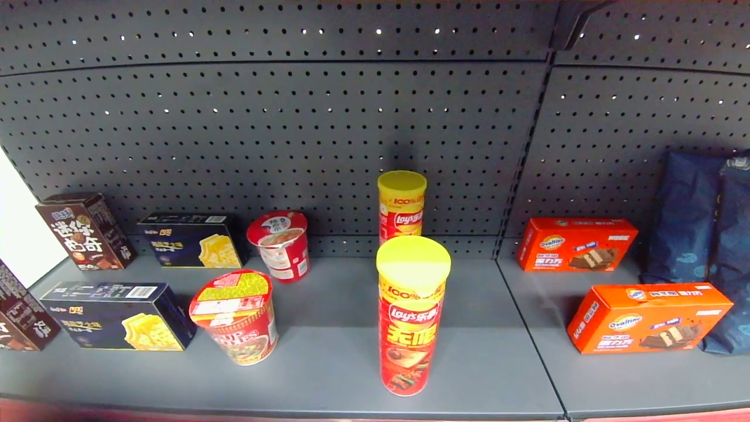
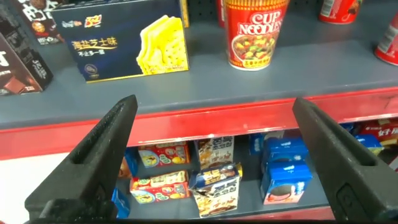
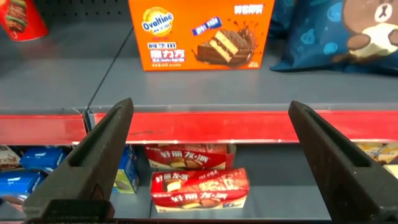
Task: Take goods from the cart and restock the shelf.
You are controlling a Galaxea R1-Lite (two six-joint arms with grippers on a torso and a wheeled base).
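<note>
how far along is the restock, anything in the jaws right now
Done so far: the shelf already holds two chip cans, two noodle cups and two orange boxes. In hand: nothing; the left gripper and right gripper sit before the shelf edge, jaws open and empty. Left: wide bare gaps between the rows suggest more to place, though how much I cannot tell.

A dark grey pegboard back panel (image 1: 293, 129), light glinting through some holes, backs the shelf (image 1: 328, 351); a white panel (image 1: 23, 234) stands at its left end.
</note>
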